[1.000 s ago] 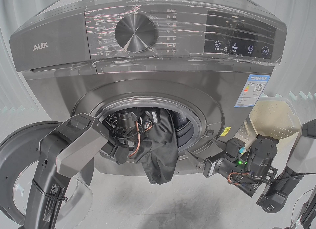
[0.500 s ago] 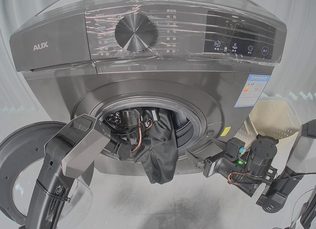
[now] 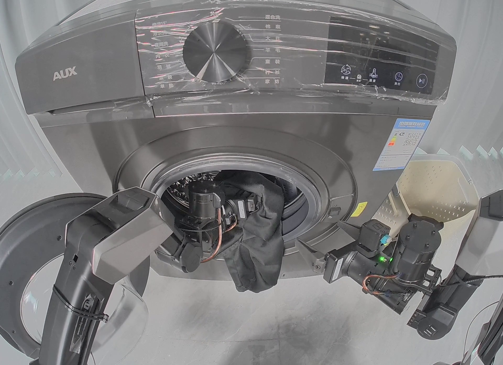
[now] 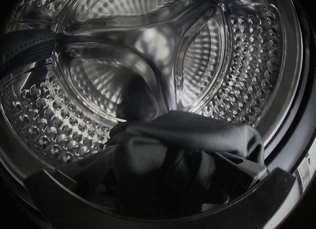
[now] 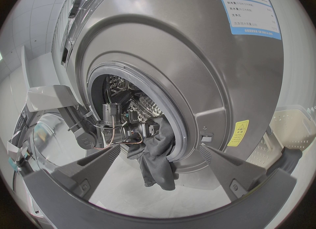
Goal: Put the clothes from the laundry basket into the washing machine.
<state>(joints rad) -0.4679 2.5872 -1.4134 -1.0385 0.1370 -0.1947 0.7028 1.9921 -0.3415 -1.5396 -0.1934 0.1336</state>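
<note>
- The washer point(image 3: 236, 119) faces the head camera, and its round opening sits just below centre.
- The door point(image 3: 31, 256) is swung wide open, at 8 o'clock from the opening.
- A black garment point(image 3: 259, 245) lies over the opening's lower lip, at about 6 o'clock on the ring.
- The garment's upper part is bunched inside the mouth, and its lower part hangs down the front panel outside.
- In the left wrist view the cloth lies heaped at the near edge of the drum point(image 4: 230, 58). The perforated steel wall behind it is bare.
- The left gripper point(image 3: 250, 204) is inside the opening, toward 9 o'clock from its centre, and is pressed into the top of the garment.
- Cloth covers the tips, but its jaws are spread wide, not clamped on the garment.
- The right gripper point(image 3: 319, 235) hovers outside the washer at 4 o'clock from the opening, pointing toward the lip.
- Its jaws are spread wide and hold nothing, and it is apart from the garment.
- The basket point(image 3: 435, 188) is cream and perforated. It stands beside the washer at 3 o'clock from the opening, behind the right arm.
- Its visible inner wall shows no cloth.
- A dial point(image 3: 216, 51) sits on the panel at 12 o'clock from the opening.
</note>
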